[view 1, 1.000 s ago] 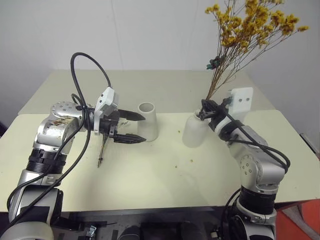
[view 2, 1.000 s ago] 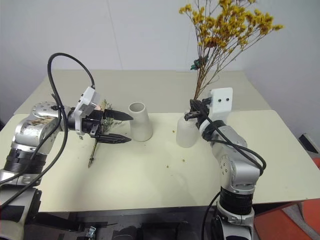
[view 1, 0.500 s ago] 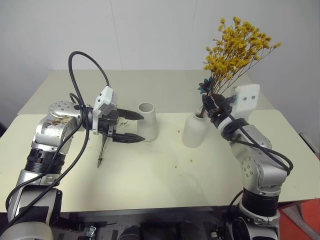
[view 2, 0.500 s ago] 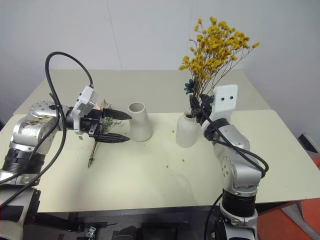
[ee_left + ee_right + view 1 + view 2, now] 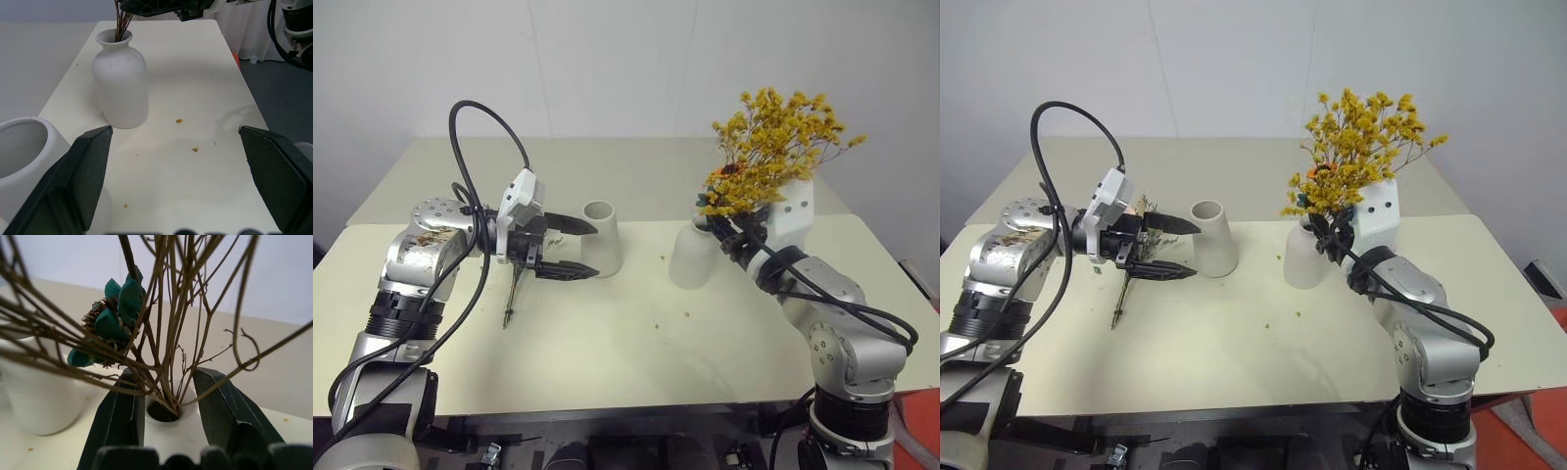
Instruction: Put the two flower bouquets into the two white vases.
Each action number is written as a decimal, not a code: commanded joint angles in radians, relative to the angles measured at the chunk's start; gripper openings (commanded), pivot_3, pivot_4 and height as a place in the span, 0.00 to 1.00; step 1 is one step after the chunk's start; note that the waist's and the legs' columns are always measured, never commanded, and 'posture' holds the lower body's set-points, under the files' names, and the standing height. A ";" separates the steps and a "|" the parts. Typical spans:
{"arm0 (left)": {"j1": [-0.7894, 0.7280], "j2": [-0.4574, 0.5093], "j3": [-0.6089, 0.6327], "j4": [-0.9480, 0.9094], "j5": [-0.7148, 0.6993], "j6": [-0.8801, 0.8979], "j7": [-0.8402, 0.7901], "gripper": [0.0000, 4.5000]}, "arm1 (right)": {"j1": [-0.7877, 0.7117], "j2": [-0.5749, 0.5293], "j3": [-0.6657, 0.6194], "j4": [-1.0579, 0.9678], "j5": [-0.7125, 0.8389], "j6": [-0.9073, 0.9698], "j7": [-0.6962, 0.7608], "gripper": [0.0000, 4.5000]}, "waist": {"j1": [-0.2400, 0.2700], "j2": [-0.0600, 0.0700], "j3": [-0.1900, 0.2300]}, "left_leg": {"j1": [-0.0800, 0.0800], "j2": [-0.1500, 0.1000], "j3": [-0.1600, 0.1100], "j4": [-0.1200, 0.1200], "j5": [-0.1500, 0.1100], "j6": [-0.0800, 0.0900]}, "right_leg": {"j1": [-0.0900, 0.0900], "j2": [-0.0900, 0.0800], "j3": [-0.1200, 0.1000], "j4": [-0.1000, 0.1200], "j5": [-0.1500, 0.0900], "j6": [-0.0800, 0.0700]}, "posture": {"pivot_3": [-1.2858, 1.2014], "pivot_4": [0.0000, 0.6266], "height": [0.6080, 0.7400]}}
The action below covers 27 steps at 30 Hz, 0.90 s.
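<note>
We judge the grey-green spray [image 5: 514,290], flat on the table [image 5: 626,343] at nine o'clock of the cone vase [image 5: 603,238], light and brittle, best pinched low on its stem. Our left gripper [image 5: 576,247] hovers above it, fingers wide apart. The yellow bouquet [image 5: 773,147] stands in the bottle vase [image 5: 693,257], right gripper [image 5: 168,401] fingers parted around its stems, with open tabletop toward six o'clock.

bushy bouquet [image 5: 773,147]: yellow-orange blossoms, brown stems
narrow-neck vase [image 5: 695,255]: matte white
cone vase [image 5: 603,237]: matte white
counter [image 5: 626,333]: pale cream
</note>
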State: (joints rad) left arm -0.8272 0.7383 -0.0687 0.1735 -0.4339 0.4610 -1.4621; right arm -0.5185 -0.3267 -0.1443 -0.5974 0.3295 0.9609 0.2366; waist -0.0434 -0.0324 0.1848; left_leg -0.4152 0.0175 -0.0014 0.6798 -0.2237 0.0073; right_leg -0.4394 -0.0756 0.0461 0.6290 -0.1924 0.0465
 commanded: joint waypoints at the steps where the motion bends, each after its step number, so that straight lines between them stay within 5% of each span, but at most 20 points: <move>1: -0.019 0.002 0.024 -0.012 -0.016 -0.008 0.000 1.00 | -0.058 -0.033 -0.020 -0.019 0.040 0.023 0.025 0.61 | 0.000 0.000 0.000 | 0.000 0.000 0.000 0.000 0.000 0.000 | 0.000 0.000 0.000 0.000 0.000 0.000 | 0.52 0.24 1.00; 6: -0.013 0.011 0.027 -0.024 -0.018 0.002 0.000 1.00 | -0.143 -0.170 0.027 0.021 0.041 0.141 0.065 0.99 | 0.002 0.000 0.000 | 0.000 0.000 0.000 0.000 0.000 0.000 | 0.000 -0.001 0.000 0.000 0.000 0.000 | 0.52 0.24 1.00; 14: -0.006 0.019 0.033 -0.037 -0.022 0.012 0.008 1.00 | -0.169 -0.383 -0.018 -0.001 0.152 0.344 0.192 0.99 | 0.006 0.000 0.000 | -0.001 0.000 0.000 -0.001 0.000 0.000 | 0.000 -0.001 -0.001 -0.002 0.000 0.000 | 0.52 0.24 1.00; 27: -0.022 0.014 0.040 -0.024 -0.018 0.018 0.021 1.00 | -0.067 -0.523 -0.234 -0.211 0.346 0.474 0.316 0.99 | 0.008 0.000 0.000 | 0.000 0.000 0.000 0.000 0.000 0.000 | 0.001 0.000 -0.001 -0.002 -0.003 0.005 | 0.52 0.24 1.00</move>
State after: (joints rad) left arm -0.8225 0.7479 -0.0584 0.1660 -0.4351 0.4813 -1.4500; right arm -0.5800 -0.8314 -0.2924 -0.7572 0.6304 1.4192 0.5237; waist -0.0356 -0.0327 0.1848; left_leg -0.4158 0.0177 -0.0015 0.6793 -0.2236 0.0075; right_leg -0.4389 -0.0760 0.0456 0.6265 -0.1958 0.0519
